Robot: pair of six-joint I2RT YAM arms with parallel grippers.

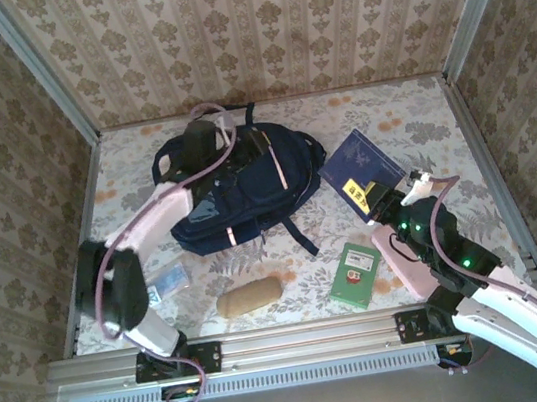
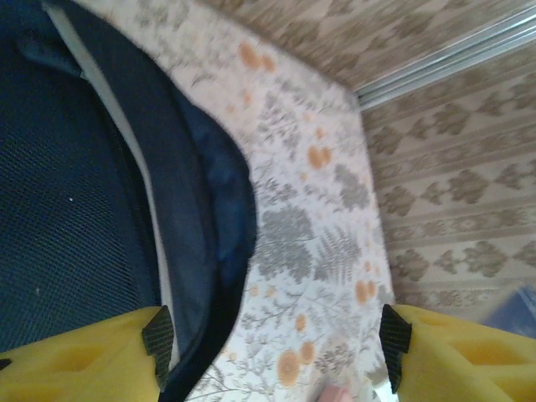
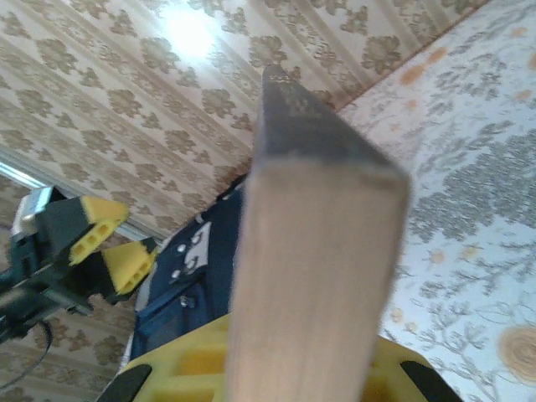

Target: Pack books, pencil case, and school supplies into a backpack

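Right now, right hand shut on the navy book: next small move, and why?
Probably lift the navy book and swing it left toward the backpack: the right hand clamps its edge, and the left hand stands open beside the backpack's rim.

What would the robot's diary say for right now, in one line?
left gripper: open, at backpack | right gripper: shut on navy book | green book: on table
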